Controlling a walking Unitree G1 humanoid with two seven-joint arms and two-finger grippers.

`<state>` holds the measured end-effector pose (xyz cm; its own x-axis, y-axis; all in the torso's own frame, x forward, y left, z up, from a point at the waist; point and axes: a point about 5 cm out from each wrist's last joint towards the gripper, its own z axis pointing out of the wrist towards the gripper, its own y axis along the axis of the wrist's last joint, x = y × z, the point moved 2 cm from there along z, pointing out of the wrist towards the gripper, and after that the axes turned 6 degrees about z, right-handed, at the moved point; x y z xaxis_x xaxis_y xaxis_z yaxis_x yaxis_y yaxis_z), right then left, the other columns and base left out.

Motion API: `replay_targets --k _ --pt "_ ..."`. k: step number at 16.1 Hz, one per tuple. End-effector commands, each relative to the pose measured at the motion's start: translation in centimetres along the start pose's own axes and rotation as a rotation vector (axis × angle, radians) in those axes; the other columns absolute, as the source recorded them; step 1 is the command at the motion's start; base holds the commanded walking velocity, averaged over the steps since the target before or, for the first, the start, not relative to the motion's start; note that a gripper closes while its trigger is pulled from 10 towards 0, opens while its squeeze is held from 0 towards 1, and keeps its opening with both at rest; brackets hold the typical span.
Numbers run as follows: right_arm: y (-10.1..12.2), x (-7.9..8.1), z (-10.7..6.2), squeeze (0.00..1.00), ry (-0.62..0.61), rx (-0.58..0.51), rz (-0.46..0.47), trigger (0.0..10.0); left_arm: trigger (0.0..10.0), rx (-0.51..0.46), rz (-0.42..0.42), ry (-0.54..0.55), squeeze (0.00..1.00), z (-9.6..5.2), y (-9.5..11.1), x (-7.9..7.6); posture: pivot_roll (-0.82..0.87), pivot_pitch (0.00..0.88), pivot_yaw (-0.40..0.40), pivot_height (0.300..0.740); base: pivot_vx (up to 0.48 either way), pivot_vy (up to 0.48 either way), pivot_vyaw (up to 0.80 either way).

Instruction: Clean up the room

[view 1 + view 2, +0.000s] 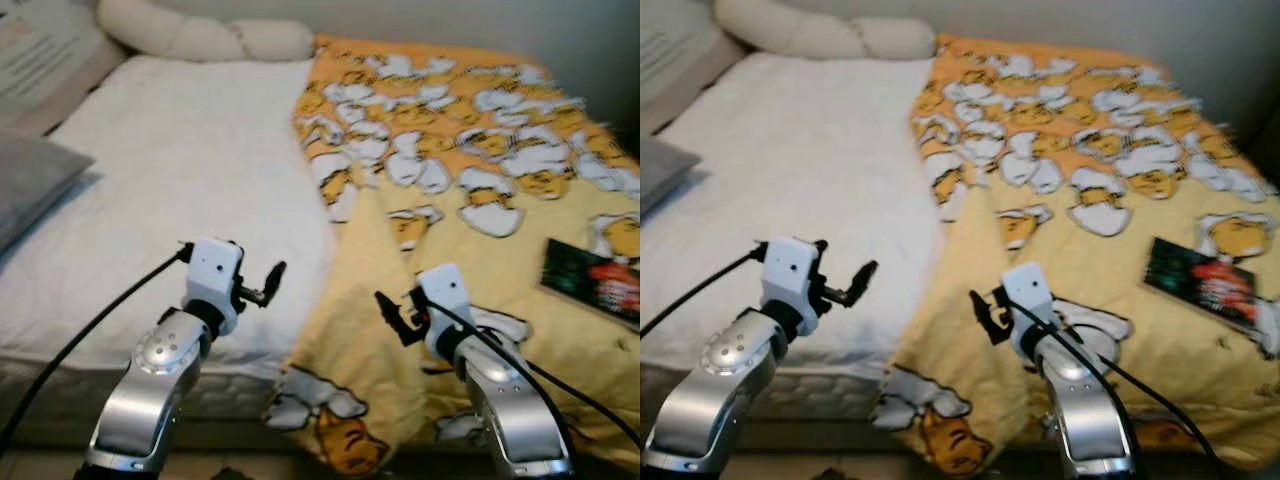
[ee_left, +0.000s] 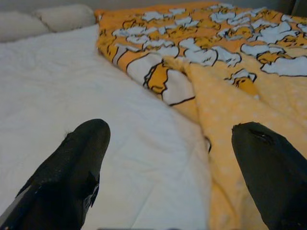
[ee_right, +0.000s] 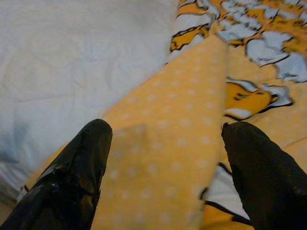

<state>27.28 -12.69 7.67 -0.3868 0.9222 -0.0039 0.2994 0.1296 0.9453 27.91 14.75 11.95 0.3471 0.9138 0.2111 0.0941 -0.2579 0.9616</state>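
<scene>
Head and wrist views over bed point(image 1: 180, 180)

place: I'm looking at a bedroom in somebody's home
bed point(image 1: 180, 200): white mattress cover
blanket point(image 1: 480, 200): yellow cartoon print, half pulled back
pillows point(image 1: 200, 38): cream, against the wall

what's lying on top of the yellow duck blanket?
A dark book with red cover art lies flat on the yellow cartoon-print blanket, near its right edge. The blanket hides that half of the white mattress, so anything beneath cannot be seen.
</scene>
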Motion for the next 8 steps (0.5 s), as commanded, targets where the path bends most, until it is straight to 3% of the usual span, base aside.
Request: replay_targets --k 1,5,8 --pt "0.4 -0.3 -0.1 0.0 -0.013 -0.024 -0.004 10.0 10.0 -0.02 0.009 0.008 0.0 0.0 0.8 -0.2 -0.03 0.0 -0.017 0.74 0.0 -0.424 0.0" --pt "-0.2 -1.8 -0.6 0.0 -0.095 -0.007 0.055 10.0 10.0 0.003 0.037 0.022 0.0 0.2 0.5 0.0 -0.05 0.0 -0.001 0.74 0.0 -0.405 0.0" --pt "-0.4 -2.5 -0.9 0.0 -0.141 -0.003 0.086 10.0 10.0 0.024 0.026 0.026 0.0 0.8 0.4 0.5 -0.06 0.0 0.012 0.74 0.0 -0.084 0.0"
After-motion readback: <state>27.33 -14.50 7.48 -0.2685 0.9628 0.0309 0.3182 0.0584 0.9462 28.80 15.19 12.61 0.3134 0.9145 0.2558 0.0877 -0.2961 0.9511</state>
